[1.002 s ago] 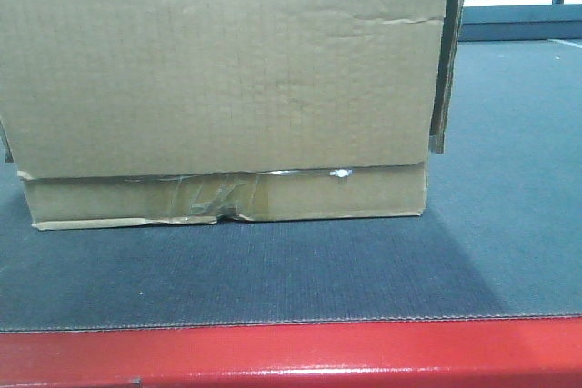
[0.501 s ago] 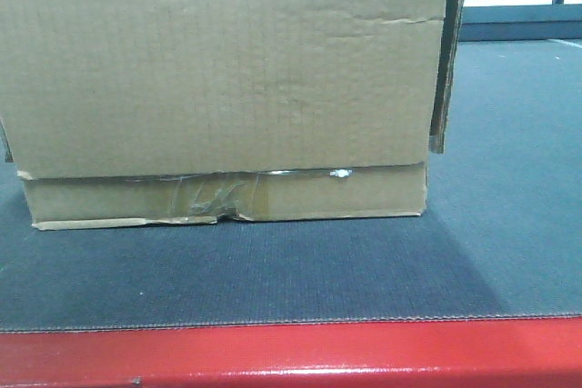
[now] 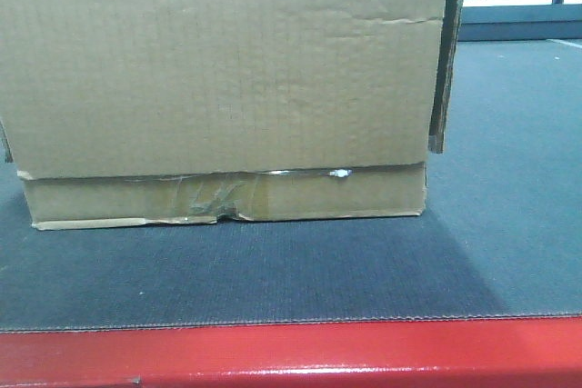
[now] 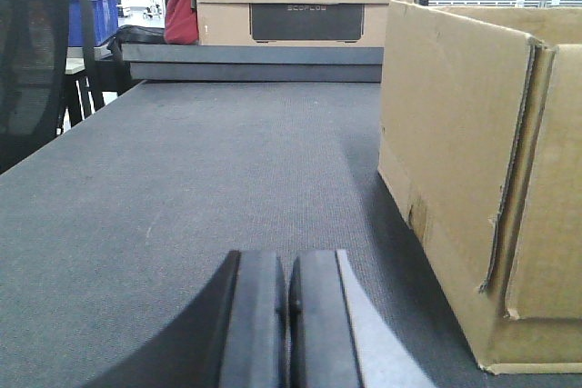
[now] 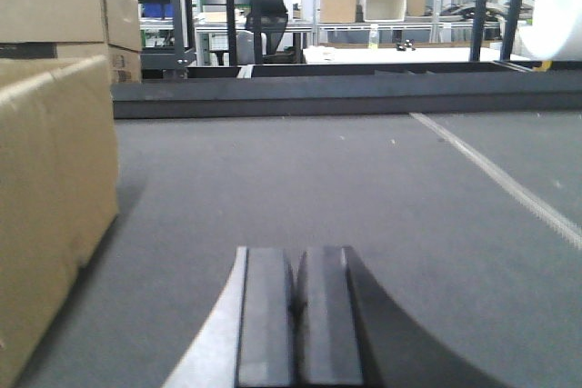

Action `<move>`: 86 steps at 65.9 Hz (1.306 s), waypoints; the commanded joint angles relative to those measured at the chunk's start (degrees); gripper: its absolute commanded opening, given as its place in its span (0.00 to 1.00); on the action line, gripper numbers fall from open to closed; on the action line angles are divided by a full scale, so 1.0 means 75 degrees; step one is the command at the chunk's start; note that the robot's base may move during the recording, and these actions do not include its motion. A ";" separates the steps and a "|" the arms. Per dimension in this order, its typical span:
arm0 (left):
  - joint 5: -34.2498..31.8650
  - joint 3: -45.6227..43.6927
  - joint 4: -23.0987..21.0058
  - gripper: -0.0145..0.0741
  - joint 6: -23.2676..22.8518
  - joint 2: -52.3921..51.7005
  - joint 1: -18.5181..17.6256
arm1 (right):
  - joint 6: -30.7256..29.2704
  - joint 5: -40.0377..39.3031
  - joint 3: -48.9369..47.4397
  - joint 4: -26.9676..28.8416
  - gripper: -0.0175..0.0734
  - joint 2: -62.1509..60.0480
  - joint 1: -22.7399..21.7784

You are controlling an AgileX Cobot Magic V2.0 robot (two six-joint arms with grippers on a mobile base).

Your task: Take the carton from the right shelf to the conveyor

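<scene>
The carton (image 3: 218, 88) sits flat on the conveyor (image 3: 491, 252), just behind its red front edge and toward the left. The left gripper (image 4: 288, 315) and right gripper (image 5: 296, 315) are both clenched on nothing, one off each side of the carton, not touching it. The placing looks done; next, I judge, the arms only need to pull clear.

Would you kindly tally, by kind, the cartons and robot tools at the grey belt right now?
Cartons: 1, the carton, resting on the conveyor
Tools: 2, the left tool and the right tool, both shut and empty, one on either side of it
Total: 3
</scene>
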 commanded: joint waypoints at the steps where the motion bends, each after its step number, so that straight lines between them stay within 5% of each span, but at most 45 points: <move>1: -0.0128 -0.0010 -0.0065 0.18 0.0021 -0.0042 0.0027 | -0.0058 -0.0654 0.0289 0.0051 0.12 -0.0133 -0.0015; 86: -0.0128 -0.0010 -0.0065 0.18 0.0021 -0.0042 0.0027 | -0.0058 -0.0205 0.0289 -0.0024 0.12 -0.0133 0.0031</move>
